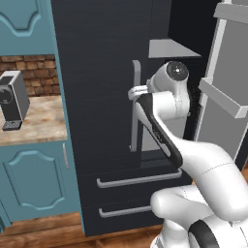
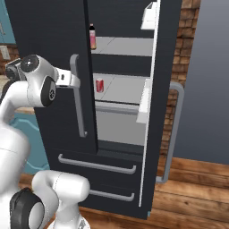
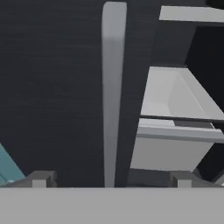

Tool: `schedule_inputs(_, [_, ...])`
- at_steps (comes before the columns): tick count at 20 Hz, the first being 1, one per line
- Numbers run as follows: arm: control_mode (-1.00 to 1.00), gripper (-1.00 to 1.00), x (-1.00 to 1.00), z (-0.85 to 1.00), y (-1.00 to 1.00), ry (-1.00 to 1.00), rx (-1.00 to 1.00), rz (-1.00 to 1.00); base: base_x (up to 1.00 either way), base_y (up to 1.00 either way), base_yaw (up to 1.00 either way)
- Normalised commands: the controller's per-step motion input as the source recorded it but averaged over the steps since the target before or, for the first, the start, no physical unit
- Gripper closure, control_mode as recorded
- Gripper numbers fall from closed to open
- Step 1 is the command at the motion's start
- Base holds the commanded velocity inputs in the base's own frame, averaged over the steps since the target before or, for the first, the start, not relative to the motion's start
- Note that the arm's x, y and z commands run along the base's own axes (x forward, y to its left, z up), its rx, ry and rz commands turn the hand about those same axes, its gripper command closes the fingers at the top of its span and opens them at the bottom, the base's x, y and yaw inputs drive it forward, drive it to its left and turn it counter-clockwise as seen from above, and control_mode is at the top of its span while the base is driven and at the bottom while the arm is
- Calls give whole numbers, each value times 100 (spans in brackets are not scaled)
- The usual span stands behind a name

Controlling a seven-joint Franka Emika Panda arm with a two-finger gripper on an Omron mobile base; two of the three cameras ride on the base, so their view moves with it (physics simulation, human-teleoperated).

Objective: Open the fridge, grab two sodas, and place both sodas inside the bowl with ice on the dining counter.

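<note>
Fingers (image 3: 38, 179) are spread fully apart with nothing held between them; the grey bar handle (image 3: 113, 96) of the left fridge door is seen rising up the middle of the gap, untouched.

Fridge (image 1: 104, 87): the left door is closed and the right door (image 2: 159, 107) is swung wide open. It is judged that the opening step is done on the right side, and that the spread jaws facing the left handle are set either for taking that bar or for clearing it on the way to the shelves; which one cannot be told.

Gripper (image 2: 75, 79): it is placed level with the upper part of the left handle, just beside it, the arm folded close to the door front.

Sodas: both are standing inside on grey shelves, neither yet taken. The bottle (image 2: 92, 37) is on the upper shelf, the can (image 2: 99, 85) on the shelf below, both near the edge of the closed left door.

View notes: both sodas and the right door's long handle are given by the right base view. The coffee machine (image 1: 12, 99) on the side counter (image 1: 41, 121) and the two bottom drawers (image 1: 138, 180) are given by the left base view. The finger spacing around the handle is settled by the hand view.
</note>
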Motion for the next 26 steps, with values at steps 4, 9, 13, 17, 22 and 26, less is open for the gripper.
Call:
schedule_inputs(4, [-100,-100,61,-8,0,0,0,-2,0,0,0])
schedule_inputs(9, [-100,-100,72,-9,0,0,0,0,0,0,0])
schedule_inputs(13, [-100,-100,69,-16,0,0,0,0,0,0,0])
schedule_inputs(17, [-100,-100,58,-19,0,0,0,0,0,0,0])
schedule_inputs(22, [-100,-100,57,-16,0,0,0,0,0,0,0])
schedule_inputs(26, [-100,-100,63,-17,5,0,0,0,0,0,0])
